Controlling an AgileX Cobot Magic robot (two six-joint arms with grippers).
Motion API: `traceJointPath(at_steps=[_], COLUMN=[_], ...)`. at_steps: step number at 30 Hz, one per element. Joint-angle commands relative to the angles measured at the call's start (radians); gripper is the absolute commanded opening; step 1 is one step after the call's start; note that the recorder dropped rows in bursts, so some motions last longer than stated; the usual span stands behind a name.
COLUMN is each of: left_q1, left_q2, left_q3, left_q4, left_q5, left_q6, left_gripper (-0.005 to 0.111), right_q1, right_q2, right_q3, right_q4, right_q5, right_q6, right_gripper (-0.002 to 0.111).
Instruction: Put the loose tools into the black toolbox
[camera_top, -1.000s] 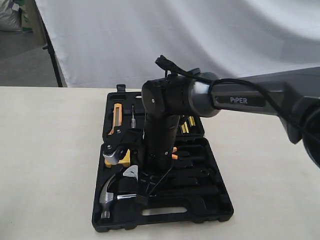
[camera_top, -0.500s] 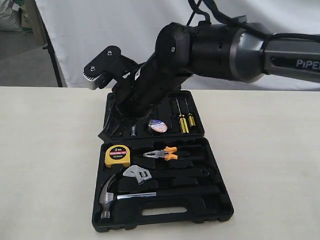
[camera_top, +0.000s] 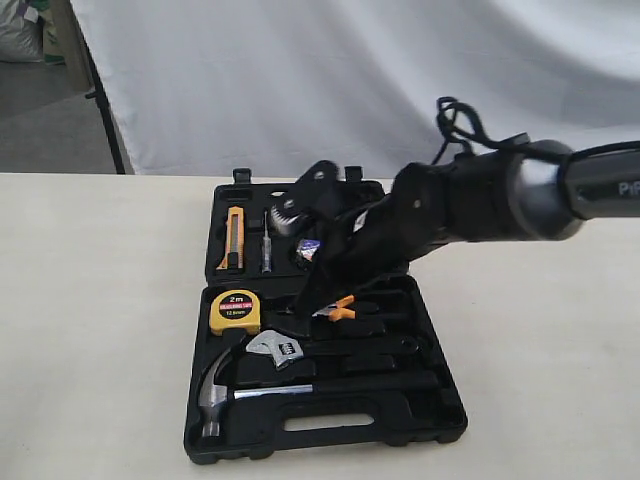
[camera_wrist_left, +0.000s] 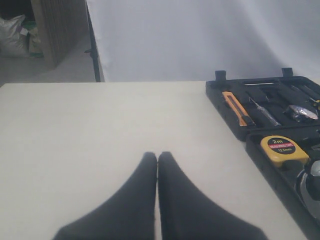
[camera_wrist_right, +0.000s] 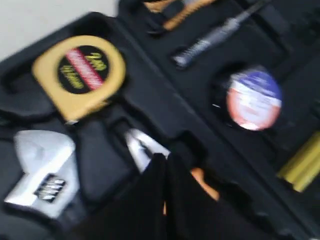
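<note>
Jaws of the right gripper (camera_wrist_right: 163, 159) were pressed together on nothing, over the near half of the large black plastic hinged toolbox (camera_top: 330, 428). Its moulded recesses held the steel claw hammer with black handle (camera_top: 228, 385), the silver-headed adjustable wrench (camera_top: 280, 348) and, in the far half, the small round tape roll (camera_wrist_right: 254, 98). The left gripper (camera_wrist_left: 158, 156), likewise closed and empty, hung over the pale table (camera_wrist_left: 75, 125).

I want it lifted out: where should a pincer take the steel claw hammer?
On the steel claw hammer, probably the shiny neck beside the head, from straight above: it lies flat in the black plastic toolbox, recess walls blocking its sides.
</note>
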Motion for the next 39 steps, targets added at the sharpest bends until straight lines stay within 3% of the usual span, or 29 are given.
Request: traceJointPath(at_steps=[1, 6, 13, 31, 39], left_q1=[0.002, 0.002, 0.002, 0.002, 0.002], left_q2=[-0.003, -0.003, -0.003, -0.003, -0.003], left_q3=[0.002, 0.002, 0.002, 0.002, 0.002], left_q4=[-0.008, -0.008, -0.008, -0.008, -0.008], left_q5=[-0.001, -0.001, -0.001, -0.001, -0.001], left_q6=[0.0, 0.0, 0.0, 0.0, 0.0], left_gripper=[0.001, 0.001, 0.001, 0.001, 0.001], right_q1=[-0.138, -0.232, -0.283, -0.279, -0.174], right_q2=[-0.008, -0.006, -0.006, 0.072, 0.035], right_q3=[0.003, 0.051, 0.121, 0.185, 0.185], right_q4=[-0.013, -0.013, -0.024, -0.027, -0.027], right_q5=[-0.015, -0.014, -0.048, -0.056, -0.049], right_q6=[0.074, 0.065, 0.059, -0.041, -0.049], right_gripper=[-0.001, -0.001, -0.001, -0.001, -0.001])
